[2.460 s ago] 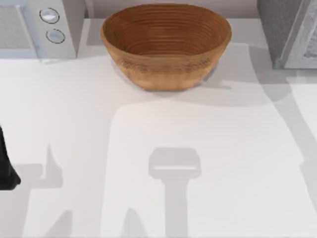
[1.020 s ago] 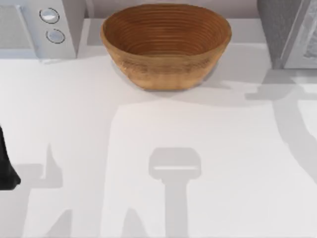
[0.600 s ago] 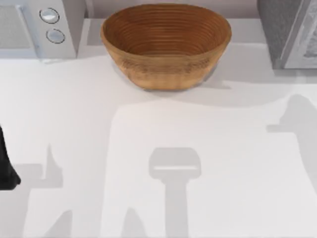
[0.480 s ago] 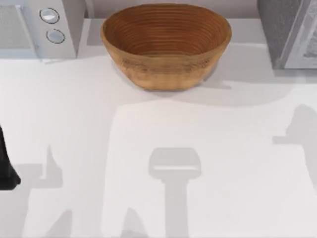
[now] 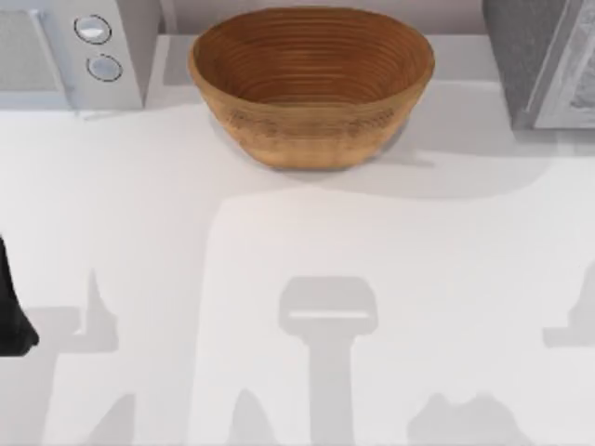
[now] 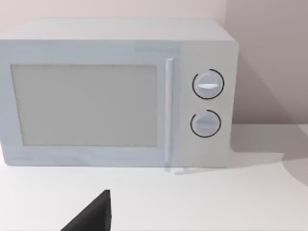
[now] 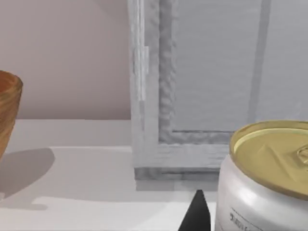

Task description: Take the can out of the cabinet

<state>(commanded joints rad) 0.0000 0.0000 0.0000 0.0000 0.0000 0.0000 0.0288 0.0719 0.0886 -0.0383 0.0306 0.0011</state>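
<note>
Can (image 7: 262, 175) observed in the right wrist view, close against the right end effector (image 7: 196, 211), outside and in front of the cabinet (image 7: 202, 82); whether the fingers clamp it cannot be told. Judged light, rigid, thin-walled, smooth-sided and prone to slip; hold at mid-body with moderate pressure. Cabinet stands on the tabletop (image 5: 307, 232) at 2 o'clock, basket (image 5: 311, 84) at 12. Left end effector (image 6: 94, 216) parked facing the microwave (image 6: 115, 94), opening indeterminate.
</note>
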